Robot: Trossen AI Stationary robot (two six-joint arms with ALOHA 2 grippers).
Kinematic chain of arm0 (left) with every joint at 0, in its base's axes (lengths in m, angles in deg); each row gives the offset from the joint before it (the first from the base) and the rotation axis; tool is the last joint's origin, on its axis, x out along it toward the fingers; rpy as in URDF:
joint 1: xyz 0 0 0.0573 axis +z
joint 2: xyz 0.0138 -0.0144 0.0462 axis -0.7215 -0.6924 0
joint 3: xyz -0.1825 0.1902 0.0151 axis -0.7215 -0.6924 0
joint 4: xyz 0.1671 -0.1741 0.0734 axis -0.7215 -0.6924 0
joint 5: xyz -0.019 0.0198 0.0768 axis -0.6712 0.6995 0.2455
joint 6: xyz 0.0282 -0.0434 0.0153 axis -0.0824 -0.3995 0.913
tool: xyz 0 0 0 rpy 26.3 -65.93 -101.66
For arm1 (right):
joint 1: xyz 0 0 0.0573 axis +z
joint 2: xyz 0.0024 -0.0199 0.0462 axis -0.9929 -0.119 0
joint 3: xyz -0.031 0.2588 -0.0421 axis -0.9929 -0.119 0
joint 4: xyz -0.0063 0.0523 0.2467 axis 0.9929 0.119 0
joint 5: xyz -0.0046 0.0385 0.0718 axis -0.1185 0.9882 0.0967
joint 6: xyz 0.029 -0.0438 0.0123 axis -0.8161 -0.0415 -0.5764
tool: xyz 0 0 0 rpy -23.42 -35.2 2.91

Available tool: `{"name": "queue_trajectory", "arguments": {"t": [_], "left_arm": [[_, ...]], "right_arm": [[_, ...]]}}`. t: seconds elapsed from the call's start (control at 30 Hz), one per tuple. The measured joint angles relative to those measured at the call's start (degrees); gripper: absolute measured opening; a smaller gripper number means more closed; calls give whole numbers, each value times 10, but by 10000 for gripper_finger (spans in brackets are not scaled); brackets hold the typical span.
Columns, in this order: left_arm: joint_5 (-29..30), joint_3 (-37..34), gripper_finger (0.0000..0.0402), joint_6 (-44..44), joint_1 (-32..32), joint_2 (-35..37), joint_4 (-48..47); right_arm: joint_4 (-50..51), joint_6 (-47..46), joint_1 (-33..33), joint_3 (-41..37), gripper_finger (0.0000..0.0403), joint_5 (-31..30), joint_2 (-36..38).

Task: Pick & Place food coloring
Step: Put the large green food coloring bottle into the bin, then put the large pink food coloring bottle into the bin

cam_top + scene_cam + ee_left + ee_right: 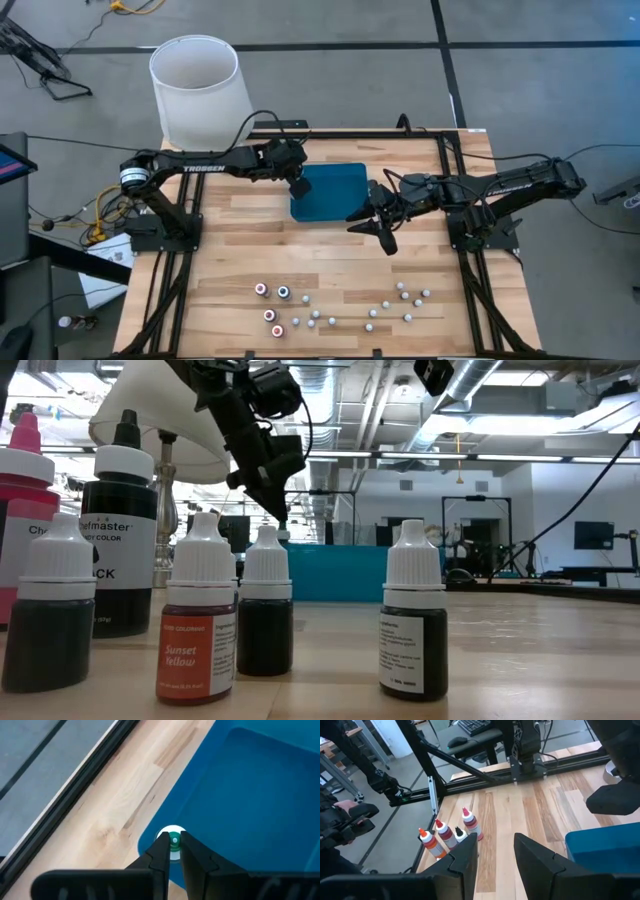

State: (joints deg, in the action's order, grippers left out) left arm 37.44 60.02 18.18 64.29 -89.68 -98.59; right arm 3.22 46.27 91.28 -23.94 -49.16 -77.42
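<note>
Two dark jointed arms, white TROSSEN lettering, black cables, angular fingers

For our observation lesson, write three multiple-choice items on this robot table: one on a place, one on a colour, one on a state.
1. The left gripper is: A over a white bucket; B at the flat rectangular tray's edge; C beside the front bottles.
2. That tray is: A red; B white; C dark teal.
3. The right gripper is: A open, empty; B shut on a bottle; C gripping the tray.
B, it holds a tiny white-capped bottle there; C, seen from above; A, fingers apart, nothing between.
</note>
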Motion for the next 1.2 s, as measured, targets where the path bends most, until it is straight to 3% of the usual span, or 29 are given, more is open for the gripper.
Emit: {"name": "queue_trajectory", "arguments": {"t": [0.43,0.83,1.2], "left_arm": [[5,-1,28,3,0,0,1],[12,-1,92,8,0,0,1],[18,35,108,34,0,14,-6]], "right_arm": [[0,0,0,0,118,0,0],[0,0,0,0,118,0,0],[3,0,0,0,118,0,0]]}}
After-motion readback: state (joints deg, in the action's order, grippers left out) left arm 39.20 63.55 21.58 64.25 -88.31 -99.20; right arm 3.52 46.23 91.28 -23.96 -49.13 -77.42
